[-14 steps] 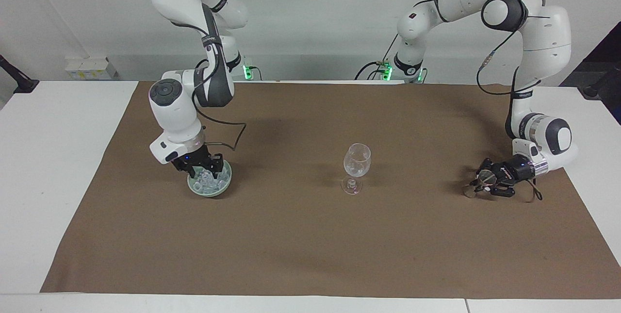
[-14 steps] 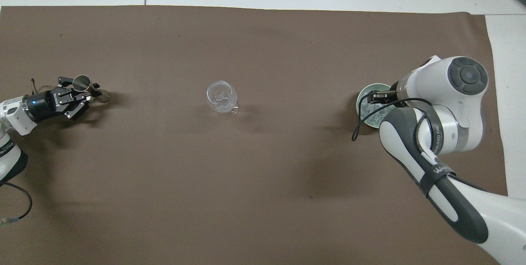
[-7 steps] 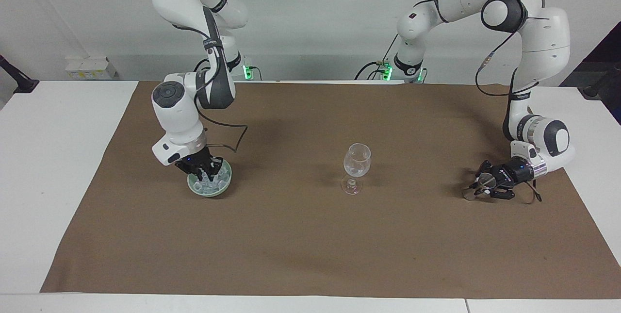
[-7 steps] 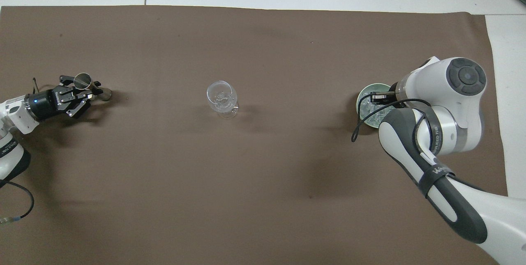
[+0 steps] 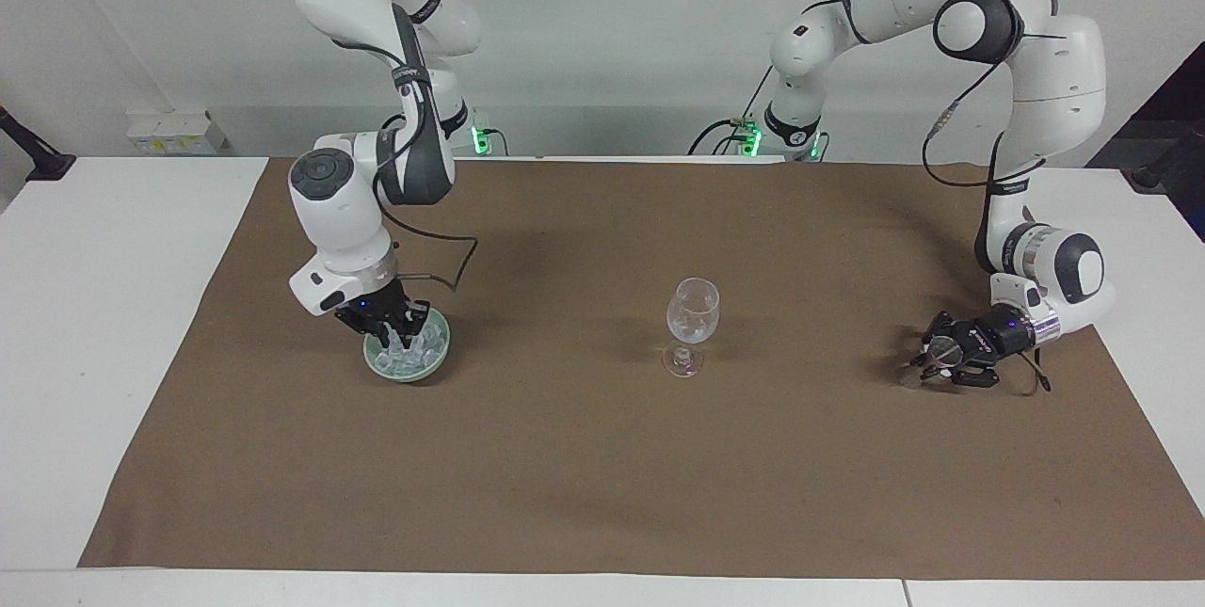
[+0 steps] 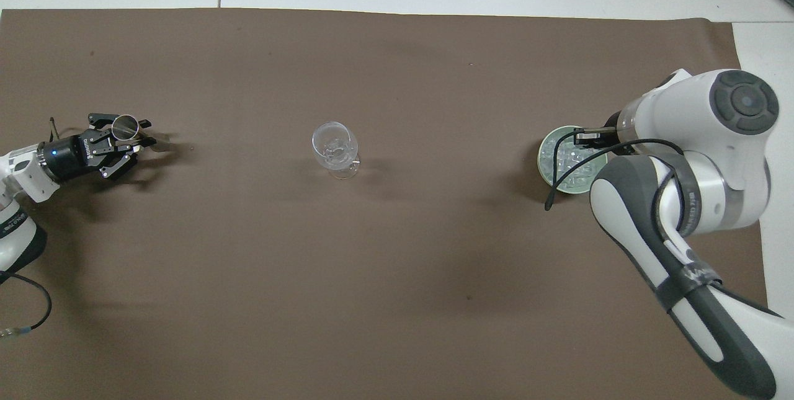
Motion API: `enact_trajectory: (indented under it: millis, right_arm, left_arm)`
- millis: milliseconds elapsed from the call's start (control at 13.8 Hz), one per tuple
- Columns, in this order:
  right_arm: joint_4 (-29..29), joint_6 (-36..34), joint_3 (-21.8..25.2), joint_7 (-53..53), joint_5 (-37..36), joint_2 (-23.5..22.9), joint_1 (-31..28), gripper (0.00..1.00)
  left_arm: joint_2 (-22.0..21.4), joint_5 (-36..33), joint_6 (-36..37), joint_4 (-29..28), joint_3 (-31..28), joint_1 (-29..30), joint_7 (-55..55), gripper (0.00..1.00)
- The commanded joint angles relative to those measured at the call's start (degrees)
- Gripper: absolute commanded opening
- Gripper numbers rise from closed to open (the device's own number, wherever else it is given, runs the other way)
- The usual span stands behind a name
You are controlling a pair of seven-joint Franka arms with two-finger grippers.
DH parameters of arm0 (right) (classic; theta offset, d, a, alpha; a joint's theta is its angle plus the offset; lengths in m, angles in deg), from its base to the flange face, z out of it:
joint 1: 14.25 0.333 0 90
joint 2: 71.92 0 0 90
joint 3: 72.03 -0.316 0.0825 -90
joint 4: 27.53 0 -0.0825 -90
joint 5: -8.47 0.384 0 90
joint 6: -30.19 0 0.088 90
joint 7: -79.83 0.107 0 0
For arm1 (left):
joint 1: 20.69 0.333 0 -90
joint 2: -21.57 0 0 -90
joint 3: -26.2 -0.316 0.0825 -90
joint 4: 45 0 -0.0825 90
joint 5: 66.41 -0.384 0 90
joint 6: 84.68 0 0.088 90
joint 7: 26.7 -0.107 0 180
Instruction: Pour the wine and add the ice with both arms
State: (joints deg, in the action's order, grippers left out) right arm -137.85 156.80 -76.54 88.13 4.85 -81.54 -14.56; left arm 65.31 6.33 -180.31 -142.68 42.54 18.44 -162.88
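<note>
On the brown mat [image 5: 602, 456] a clear stemmed glass [image 5: 692, 325] stands upright at the centre, taken here as the middle of a clock face in the overhead view. At about three o'clock, toward the right arm's end of the table, sits a pale green bowl [image 6: 549, 147] filled with the ice [image 5: 414, 355], a heap of small whitish cubes. The right gripper [image 5: 393, 332] points down at this bowl, its fingertips drawn together and rising above the cubes; whether a cube is pinched between them cannot be told. At about nine o'clock, toward the left arm's end, the left gripper [image 5: 927, 364] lies low over the mat, turned sideways, its fingers opening around a small metal cup [image 6: 126, 127] whose open mouth tilts upward in the overhead view. Glass, bowl and cup stand well apart.
</note>
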Motion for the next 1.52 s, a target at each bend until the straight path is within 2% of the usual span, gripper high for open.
enact_trajectory:
  millis: [0,73,290,581,726,871,1089,1234,1452]
  right_arm:
    - [1.6,-3.6,-0.5,1.4,0.2,3.6,0.0,0.00]
    - [3.1,-5.8,-0.9,2.2,0.2,4.1,0.0,0.00]
    - [7.5,-10.2,-2.7,3.9,0.3,4.3,0.0,0.00]
    - [10.1,-9.1,-5.2,9.8,0.5,3.0,0.0,0.00]
    - [13.6,-9.2,-8.0,14.6,2.6,1.7,0.0,0.00]
    - [15.7,-9.2,-11.7,17.7,3.1,0.2,0.0,0.00]
    - [20.9,-9.2,-18.0,28.1,1.9,-3.4,1.2,0.00]
    - [24.7,-9.0,-18.1,31.0,1.9,-5.5,6.3,0.00]
    - [31.4,-8.6,-18.0,39.8,1.8,-9.4,13.0,0.00]
  left_arm:
    - [-0.4,0.7,-0.1,0.5,-0.6,-0.4,-0.1,0.92]
    - [-0.5,-0.5,-0.1,0.7,-0.6,-0.2,-0.1,0.97]
    - [-0.8,-4.6,1.1,2.0,-0.9,0.1,-1.0,1.00]
    - [-2.0,-11.8,4.0,3.5,-3.0,0.3,-1.0,1.00]
    - [-3.2,-16.1,5.1,4.3,-4.1,0.0,-1.0,1.00]
    - [-4.3,-21.6,7.7,7.5,-4.3,-0.5,-0.7,1.00]
    - [-9.0,-26.5,8.0,9.2,-4.4,-0.6,0.5,1.00]
    - [-12.7,-28.6,7.9,8.8,-4.4,-1.0,5.3,1.00]
    - [-20.7,-33.9,6.9,8.9,-4.3,-2.4,13.4,1.00]
